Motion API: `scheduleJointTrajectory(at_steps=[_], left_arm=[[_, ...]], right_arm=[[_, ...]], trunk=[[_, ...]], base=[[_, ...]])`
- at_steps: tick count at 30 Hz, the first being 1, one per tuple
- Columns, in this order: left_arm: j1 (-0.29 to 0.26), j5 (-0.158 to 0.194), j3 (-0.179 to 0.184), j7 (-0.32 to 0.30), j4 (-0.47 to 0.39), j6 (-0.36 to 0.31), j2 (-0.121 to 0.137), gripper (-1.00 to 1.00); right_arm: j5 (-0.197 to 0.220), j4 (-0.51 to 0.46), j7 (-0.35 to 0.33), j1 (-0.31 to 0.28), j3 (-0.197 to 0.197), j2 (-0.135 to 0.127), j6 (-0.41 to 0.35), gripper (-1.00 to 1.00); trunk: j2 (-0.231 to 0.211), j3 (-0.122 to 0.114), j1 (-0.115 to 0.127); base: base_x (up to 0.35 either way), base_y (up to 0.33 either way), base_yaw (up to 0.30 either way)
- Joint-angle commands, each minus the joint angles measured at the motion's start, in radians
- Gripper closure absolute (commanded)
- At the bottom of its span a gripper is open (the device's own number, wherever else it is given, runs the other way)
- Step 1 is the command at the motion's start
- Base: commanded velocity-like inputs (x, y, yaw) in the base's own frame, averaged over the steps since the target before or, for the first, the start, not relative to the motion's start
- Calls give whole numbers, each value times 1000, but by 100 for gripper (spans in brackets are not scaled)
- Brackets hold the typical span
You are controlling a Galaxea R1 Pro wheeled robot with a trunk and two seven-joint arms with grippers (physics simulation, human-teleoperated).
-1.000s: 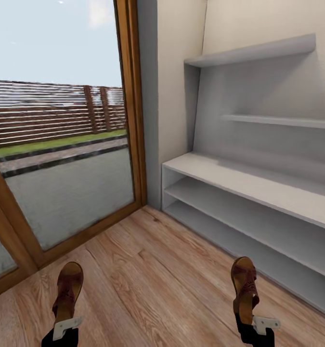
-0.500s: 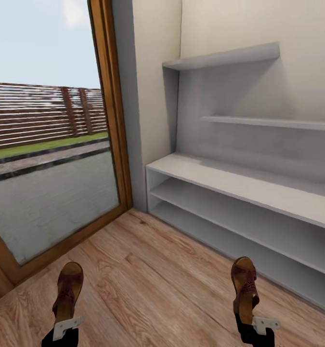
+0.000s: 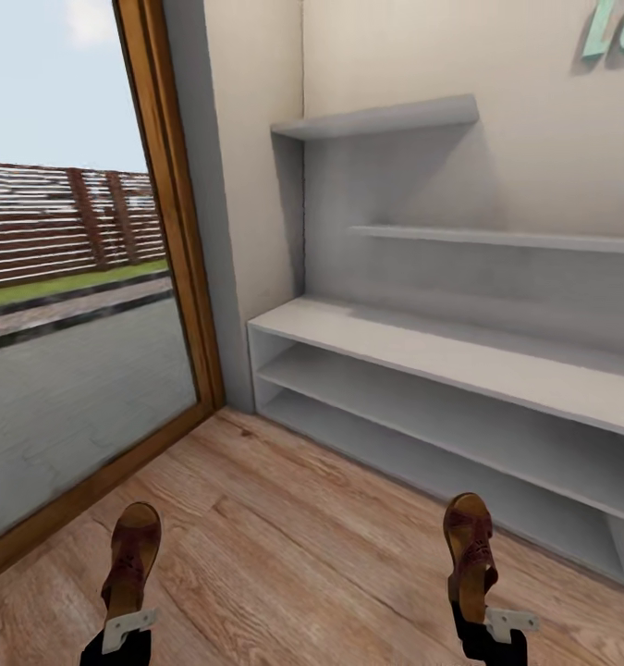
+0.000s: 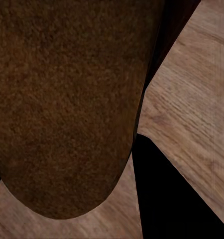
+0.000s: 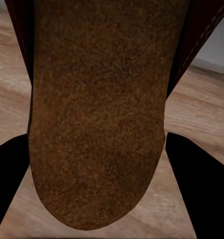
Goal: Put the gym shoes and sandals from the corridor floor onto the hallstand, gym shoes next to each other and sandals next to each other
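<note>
Two claws clamp sandals: left claw (image 3: 117, 638), right claw (image 3: 487, 629); head view adds hallstand (image 3: 441, 361).

You're in a home corridor: wood plank floor (image 3: 302, 518), a grey shoe rack (image 3: 459, 370) against the wall, a glass door (image 3: 71, 305) onto a fenced yard

Brown sandal (image 4: 67, 104) above plank floor (image 4: 191, 109)
</note>
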State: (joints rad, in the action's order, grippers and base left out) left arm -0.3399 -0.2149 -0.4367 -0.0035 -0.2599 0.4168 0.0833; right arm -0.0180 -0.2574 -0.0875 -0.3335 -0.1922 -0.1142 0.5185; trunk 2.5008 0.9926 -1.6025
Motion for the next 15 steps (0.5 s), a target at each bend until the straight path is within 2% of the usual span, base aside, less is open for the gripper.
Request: scheduleJointTrajectory(at_steps=[1, 15], left_arm=[[-1, -14, -8, -2, 1, 4, -1, 100], [-1, -12, -8, -8, 1, 4, 0, 100]], right_arm=[[-1, 1, -9, -1, -9, 1, 3, 100], [0, 1, -9, -1, -9, 2, 3, 100]], trunk=[[0, 0, 0], [0, -9, 0]], base=[[0, 0, -240], [0, 0, -240]])
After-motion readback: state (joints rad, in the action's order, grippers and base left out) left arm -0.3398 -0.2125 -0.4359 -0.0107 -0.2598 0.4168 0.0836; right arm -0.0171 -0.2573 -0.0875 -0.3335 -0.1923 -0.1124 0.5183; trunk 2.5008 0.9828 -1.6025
